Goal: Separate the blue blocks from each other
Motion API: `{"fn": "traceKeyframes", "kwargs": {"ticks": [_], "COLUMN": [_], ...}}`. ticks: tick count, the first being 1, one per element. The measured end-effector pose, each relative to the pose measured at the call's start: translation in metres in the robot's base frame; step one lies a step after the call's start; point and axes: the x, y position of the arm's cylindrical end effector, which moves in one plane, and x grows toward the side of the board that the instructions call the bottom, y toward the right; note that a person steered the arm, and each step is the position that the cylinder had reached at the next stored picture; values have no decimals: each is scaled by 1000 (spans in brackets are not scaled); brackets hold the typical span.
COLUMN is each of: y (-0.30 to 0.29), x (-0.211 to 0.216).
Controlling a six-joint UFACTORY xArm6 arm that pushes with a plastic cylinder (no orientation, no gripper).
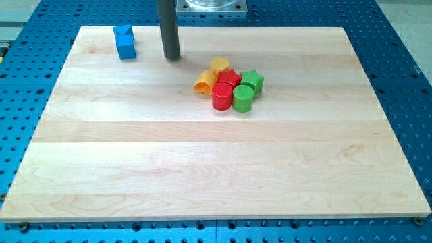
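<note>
Two blue blocks sit touching at the view's top left of the wooden board: a small blue block (122, 31) at the back and a blue cube-like block (126, 47) just in front of it. My tip (172, 57) rests on the board to the right of the blue blocks, about a block's width or two away, not touching them. The rod rises straight up out of the view's top.
A tight cluster lies right of the tip near the board's upper middle: a yellow block (219, 65), an orange-yellow block (204, 82), a red star-like block (229, 77), a red cylinder (221, 96), a green cylinder (243, 98), a green star-like block (252, 81). Blue perforated table (405, 81) surrounds the board.
</note>
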Motion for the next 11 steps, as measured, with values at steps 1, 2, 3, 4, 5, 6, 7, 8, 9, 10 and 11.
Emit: {"fn": "traceKeyframes", "kwargs": {"ticks": [1,2,3,4,5,6,7,8,9,10,11], "y": [0,-9,-23,-69,-104,-116,-115,-110,-91,-82,-69], "x": [0,0,-48,-74,-81,-65,-35,-48,-43,-14,7]}}
